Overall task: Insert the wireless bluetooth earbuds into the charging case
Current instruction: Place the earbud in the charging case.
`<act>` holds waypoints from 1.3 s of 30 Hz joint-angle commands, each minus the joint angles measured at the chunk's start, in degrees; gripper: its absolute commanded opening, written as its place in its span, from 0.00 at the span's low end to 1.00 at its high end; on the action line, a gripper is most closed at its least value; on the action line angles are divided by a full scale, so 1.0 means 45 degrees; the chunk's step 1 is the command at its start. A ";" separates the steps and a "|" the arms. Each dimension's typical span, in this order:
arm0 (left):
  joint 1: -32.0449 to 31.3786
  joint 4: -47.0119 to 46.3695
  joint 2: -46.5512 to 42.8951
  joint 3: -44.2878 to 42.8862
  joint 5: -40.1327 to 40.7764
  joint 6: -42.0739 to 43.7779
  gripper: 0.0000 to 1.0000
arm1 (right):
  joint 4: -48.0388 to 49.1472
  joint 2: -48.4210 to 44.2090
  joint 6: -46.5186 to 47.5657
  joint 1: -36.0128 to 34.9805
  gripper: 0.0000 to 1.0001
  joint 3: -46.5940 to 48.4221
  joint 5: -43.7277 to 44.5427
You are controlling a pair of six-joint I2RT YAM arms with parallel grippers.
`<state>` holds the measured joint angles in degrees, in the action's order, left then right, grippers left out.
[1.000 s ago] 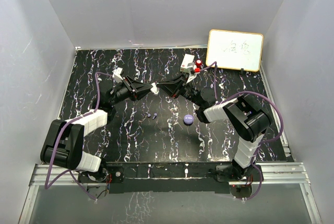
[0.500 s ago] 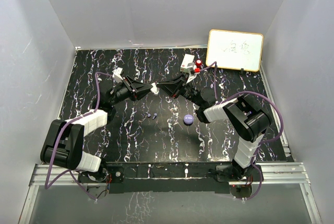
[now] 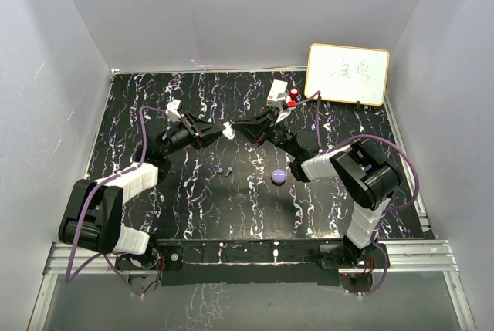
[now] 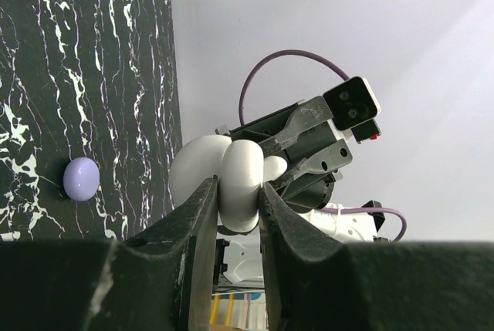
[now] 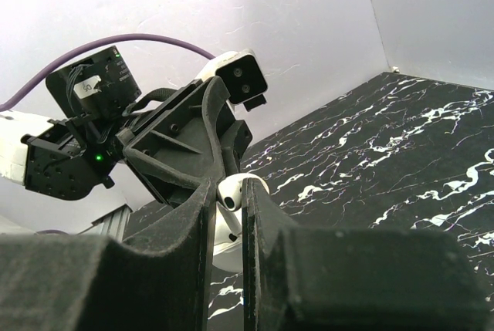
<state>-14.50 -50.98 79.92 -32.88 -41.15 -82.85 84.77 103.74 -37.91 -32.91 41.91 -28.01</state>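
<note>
Left gripper [image 4: 238, 192]: my fingers clamp the white case [image 4: 245, 165], held up over the middle of the table [image 3: 193, 207].
Right gripper [image 5: 228, 186]: my fingers pinch a white earbud [image 5: 231, 195] right at that case.
Purple earbuds [image 3: 224, 170]: lying on the table, on the near side of my grippers.
Purple case [image 3: 279, 177]: on the table, right of them.
</note>
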 commanded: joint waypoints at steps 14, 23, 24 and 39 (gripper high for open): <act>-0.0143 -0.0297 -0.0621 -0.0017 -0.0293 0.0106 0.00 | 0.4272 -0.0164 0.0222 -0.0038 0.00 0.0472 0.0056; -0.0189 -0.0343 -0.0607 -0.0031 -0.0310 0.0139 0.00 | 0.4275 -0.0125 0.0217 -0.0034 0.00 0.0474 0.0052; -0.0194 -0.0306 -0.0601 -0.0067 -0.0291 0.0158 0.00 | 0.4280 -0.0125 0.0221 -0.0046 0.00 0.0457 0.0052; -0.0184 -0.0236 -0.0728 -0.0173 -0.0198 0.0129 0.00 | 0.4268 -0.0281 0.0374 -0.0021 0.00 0.0034 0.0148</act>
<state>-15.14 -50.76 79.42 -32.77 -41.39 -82.50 84.77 103.74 -37.56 -32.88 41.89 -27.97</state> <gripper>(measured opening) 0.231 0.139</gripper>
